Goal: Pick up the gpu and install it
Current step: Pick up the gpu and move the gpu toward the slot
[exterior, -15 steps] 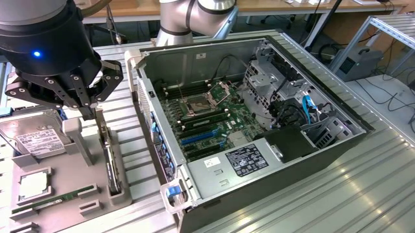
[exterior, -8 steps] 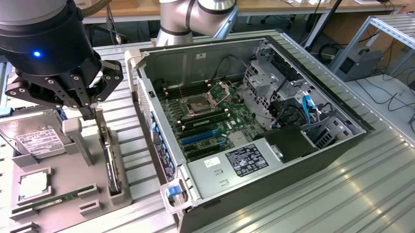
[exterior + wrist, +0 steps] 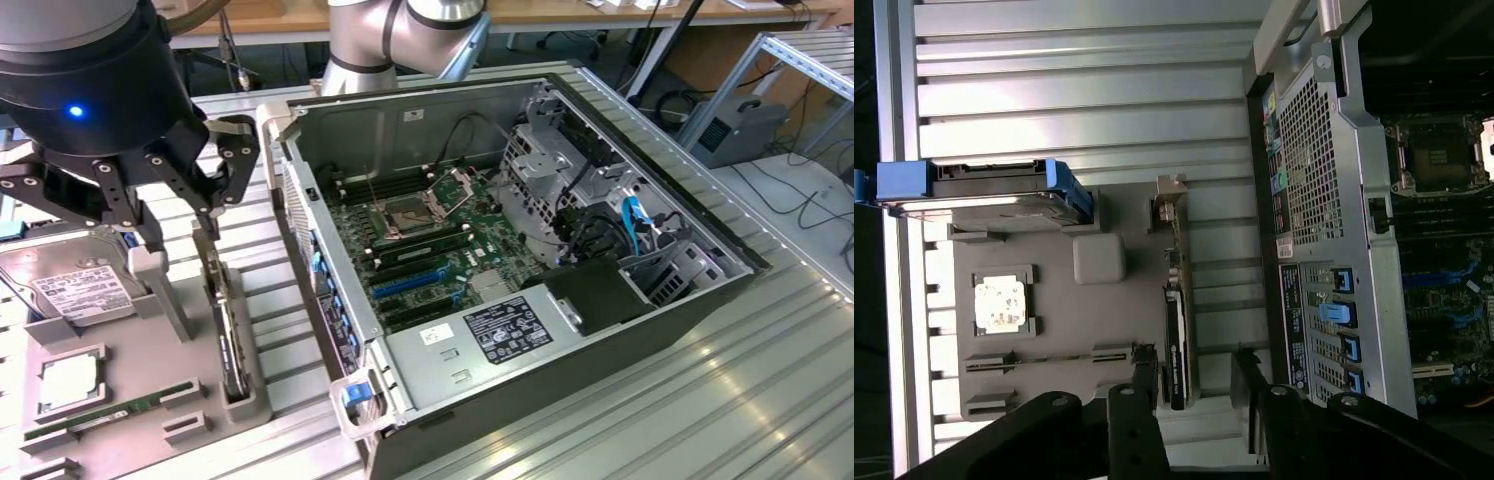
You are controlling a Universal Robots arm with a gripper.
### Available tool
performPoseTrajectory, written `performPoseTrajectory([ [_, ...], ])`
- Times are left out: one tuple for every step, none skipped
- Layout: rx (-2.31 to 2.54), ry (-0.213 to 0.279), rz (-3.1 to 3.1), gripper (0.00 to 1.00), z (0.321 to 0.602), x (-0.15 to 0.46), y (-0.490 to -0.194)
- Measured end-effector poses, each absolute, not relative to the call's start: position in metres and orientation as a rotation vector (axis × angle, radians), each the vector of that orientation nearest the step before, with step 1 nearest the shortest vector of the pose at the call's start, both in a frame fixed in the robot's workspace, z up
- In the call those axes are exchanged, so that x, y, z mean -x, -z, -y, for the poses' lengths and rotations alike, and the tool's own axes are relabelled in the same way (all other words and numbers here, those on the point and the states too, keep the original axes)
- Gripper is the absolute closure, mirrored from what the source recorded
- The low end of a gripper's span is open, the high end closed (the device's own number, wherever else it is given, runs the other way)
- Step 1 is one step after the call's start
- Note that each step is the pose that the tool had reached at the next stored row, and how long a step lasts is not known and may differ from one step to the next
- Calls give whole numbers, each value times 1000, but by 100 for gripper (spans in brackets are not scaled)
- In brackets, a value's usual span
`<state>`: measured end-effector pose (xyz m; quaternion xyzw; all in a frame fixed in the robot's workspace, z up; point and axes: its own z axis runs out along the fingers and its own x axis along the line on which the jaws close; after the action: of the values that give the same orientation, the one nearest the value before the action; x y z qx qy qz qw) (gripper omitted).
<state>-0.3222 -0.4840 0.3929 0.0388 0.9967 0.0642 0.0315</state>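
The gpu (image 3: 230, 335) stands on its edge in a slot of the grey holder tray (image 3: 180, 345), to the exterior view's left of the open computer case (image 3: 627, 300). In the wrist view the gpu (image 3: 1176, 325) appears edge-on as a thin dark strip with its silver bracket (image 3: 1172, 198) at the far end. My gripper (image 3: 176, 225) hovers above the tray, over the gpu, open and holding nothing. In the wrist view my gripper (image 3: 1194, 385) has its fingers (image 3: 1144, 390) set either side of the card's near end, apart from it.
On the tray also lie a silver hard drive (image 3: 74, 285) in a blue caddy (image 3: 1069, 185), a processor chip (image 3: 70, 385) and a memory stick (image 3: 120, 408). The motherboard (image 3: 441, 235) with a blue expansion slot (image 3: 407, 283) lies exposed inside the case. The table is ribbed aluminium (image 3: 721, 400).
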Motion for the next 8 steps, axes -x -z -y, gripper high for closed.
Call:
performPoseTrajectory([
  [-119, -198, -3070, 58, 484, 322, -393],
  [-120, -198, -3070, 52, 484, 322, -393],
  [-120, -198, -3070, 52, 484, 322, -393],
  [-120, -198, -3070, 52, 484, 322, -393],
  [-120, -198, -3070, 52, 484, 322, -391],
  [-120, -198, -3070, 52, 484, 322, -388],
  [-120, -198, -3070, 52, 484, 322, -384],
  [-120, -198, -3070, 52, 484, 322, -378],
])
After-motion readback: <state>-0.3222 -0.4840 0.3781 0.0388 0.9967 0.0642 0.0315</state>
